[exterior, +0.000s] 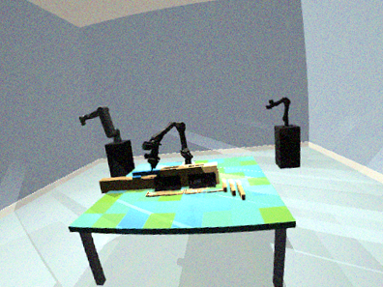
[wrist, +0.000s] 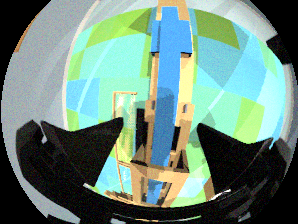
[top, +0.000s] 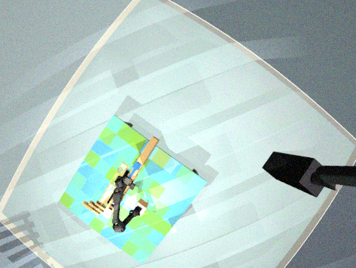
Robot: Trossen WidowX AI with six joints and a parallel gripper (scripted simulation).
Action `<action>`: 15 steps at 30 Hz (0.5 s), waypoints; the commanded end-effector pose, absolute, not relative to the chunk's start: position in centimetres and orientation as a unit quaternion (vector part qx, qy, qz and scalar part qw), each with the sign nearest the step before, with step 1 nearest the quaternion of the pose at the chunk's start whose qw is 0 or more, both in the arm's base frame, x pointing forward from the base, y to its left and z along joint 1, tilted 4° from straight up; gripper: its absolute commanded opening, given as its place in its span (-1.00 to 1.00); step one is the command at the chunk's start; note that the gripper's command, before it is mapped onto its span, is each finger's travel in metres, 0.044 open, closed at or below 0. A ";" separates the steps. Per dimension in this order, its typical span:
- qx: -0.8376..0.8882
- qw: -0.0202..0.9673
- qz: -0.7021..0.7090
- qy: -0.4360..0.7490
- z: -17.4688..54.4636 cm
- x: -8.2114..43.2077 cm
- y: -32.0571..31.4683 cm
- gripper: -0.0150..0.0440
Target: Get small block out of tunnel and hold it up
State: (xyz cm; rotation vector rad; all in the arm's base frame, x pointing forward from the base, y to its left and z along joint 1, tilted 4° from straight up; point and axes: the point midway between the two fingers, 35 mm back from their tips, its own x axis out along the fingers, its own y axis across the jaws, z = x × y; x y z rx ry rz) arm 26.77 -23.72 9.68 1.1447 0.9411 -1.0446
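The gripper is hovering over the wooden tunnel assembly, its jaws standing wide apart and holding nothing. In the wrist view, a long blue bar is running from twelve towards six o'clock between the fingertips. Loose rods are lying at seven o'clock from the gripper in the top view. Where the small block is sitting cannot be told.

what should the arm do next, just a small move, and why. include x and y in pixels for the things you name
Probably ease the open claw [wrist: 161, 124] down a little, then close it on the blue bar [wrist: 168, 75]: in the wrist view the fingers stand wide apart on either side of that bar, touching neither edge, and the bar runs lengthwise between them.
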 end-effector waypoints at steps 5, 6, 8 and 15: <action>0.497 0.618 -0.453 0.406 10.0 27.0 -27.2 1.00; 0.497 0.618 -0.453 0.406 9.9 27.0 -27.2 1.00; 0.497 0.618 -0.453 0.406 9.8 27.1 -27.2 1.00; 0.497 0.618 -0.453 0.406 8.8 27.2 -27.2 1.00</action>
